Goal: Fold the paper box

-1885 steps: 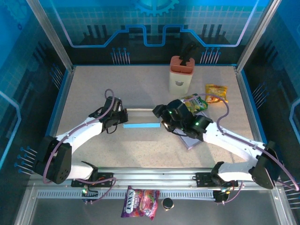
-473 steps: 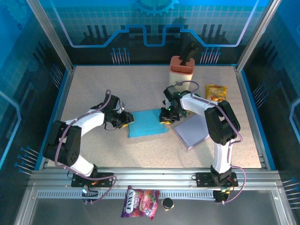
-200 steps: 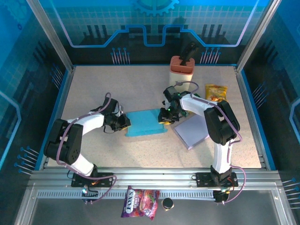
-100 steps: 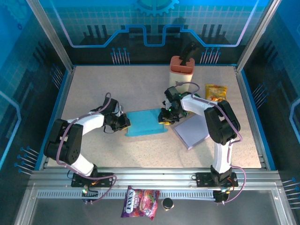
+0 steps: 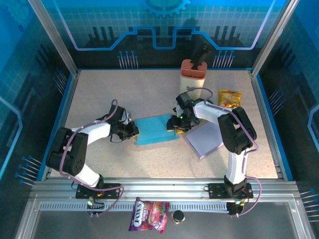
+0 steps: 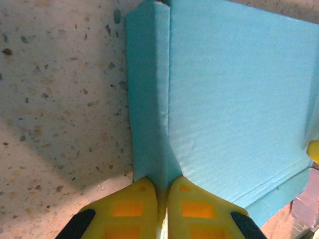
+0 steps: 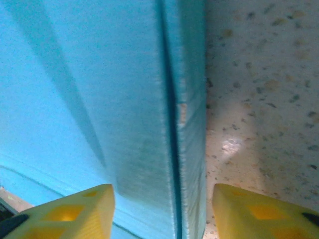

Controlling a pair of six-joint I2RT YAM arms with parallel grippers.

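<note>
1. The box (image 5: pixel 156 129) lies mid-table (image 5: pixel 124 94) between the arms. It is a flat blue sheet with a narrow flap creased along each short end, so by my reading the folding is only partly done.
2. Your left pincer (image 6: pixel 162 186) is closed tight on the left flap (image 6: pixel 147 99), with its fingers pinching the fold at one end.
3. Your right pincer (image 7: pixel 162 194) stands partly open astride the right flap (image 7: pixel 189 99), one finger on each side and nothing gripped. I can't quite tell whether either pad brushes the card.
4. Use the left pinch as your anchor and don't pull with it, or the sheet will probably skate across the table.
5. Bring the right fingers in squarely over the crease, low near the base panel. That way the card should bend along the score line and not buckle midway.
6. Once both sides are gripped, raise the flaps evenly so the base stays flat.
7. Mind the purple pad (image 5: pixel 203 139) just beside the right end, and keep your wrist from dragging it under the box.
</note>
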